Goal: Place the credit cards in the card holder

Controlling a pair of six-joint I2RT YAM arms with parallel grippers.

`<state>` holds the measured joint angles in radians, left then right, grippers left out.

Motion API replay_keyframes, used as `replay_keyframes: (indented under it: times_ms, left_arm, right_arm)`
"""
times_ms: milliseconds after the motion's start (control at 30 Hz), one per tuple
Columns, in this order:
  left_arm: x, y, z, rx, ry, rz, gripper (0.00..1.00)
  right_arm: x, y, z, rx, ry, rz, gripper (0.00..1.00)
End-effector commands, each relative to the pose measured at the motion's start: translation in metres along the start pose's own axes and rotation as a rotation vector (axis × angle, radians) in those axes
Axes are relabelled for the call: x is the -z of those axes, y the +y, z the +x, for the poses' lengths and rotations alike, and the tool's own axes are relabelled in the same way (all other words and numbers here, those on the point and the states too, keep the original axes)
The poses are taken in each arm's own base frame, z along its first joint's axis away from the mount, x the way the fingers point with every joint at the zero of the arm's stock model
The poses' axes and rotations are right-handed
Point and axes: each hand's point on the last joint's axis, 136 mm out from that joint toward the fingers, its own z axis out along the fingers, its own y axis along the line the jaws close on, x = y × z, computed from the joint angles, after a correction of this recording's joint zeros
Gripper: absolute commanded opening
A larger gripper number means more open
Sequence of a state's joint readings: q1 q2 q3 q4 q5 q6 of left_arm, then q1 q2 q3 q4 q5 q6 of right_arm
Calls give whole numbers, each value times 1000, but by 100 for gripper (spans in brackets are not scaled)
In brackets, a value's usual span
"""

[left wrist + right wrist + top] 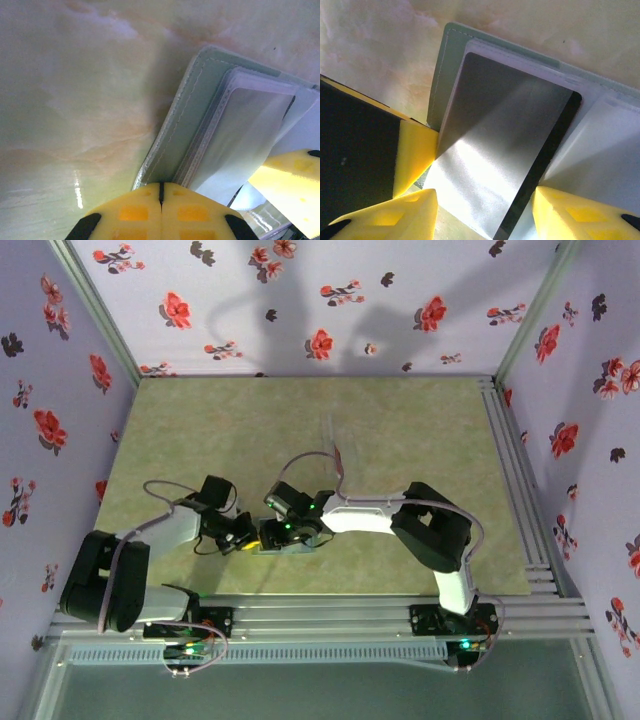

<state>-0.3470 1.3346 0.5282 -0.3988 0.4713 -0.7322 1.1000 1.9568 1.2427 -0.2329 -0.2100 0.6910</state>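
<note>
My right claw [482, 200] is half open over a dark card [505, 145] with a silvery sheen. One yellow pad sits over its near end and the other beside its dark stripe, so I take it as not gripped. The card's far end lies over the open card holder [442, 85], on its inner panel, beside the clear pocket [612, 150] on the other half. I can't tell whether the leading edge has gone under a pocket lip or is only resting on top. My left claw [160, 187] is fully closed, its tips pressed against the holder's near edge. It seems to be pinning the holder to the desk [75, 100] rather than carrying anything. The holder lies flat and spread open on the desk just ahead of the two arm bases, with both claws meeting over it. I judge this as the insertion step for this card. Next I want a shallow forward slide along the card's length, kept low and square to the pocket, while the left claw holds the holder against the push. I'd back away only once the card is seated.
</note>
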Motion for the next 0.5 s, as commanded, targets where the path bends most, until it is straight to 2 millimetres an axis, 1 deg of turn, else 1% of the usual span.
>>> replay_keyframes:
  times_ms: [0,133,233,333,467]
  left_arm:
    - [0,-24,11,-37,52,102,0]
    - [7,-21,9,-33,21,89,0]
    - [12,-21,6,-33,14,82,0]
    - [18,-24,3,-42,0,79,1]
    - [21,-28,0,-51,-15,84,2]
  right_arm:
    - [7,13,-2,51,-41,-19,55]
    - [24,-8,2,54,-68,74,55]
    - [31,-23,9,47,-76,108,58]
    - [26,-41,19,17,-64,144,60]
    - [21,-53,28,-7,-62,162,62]
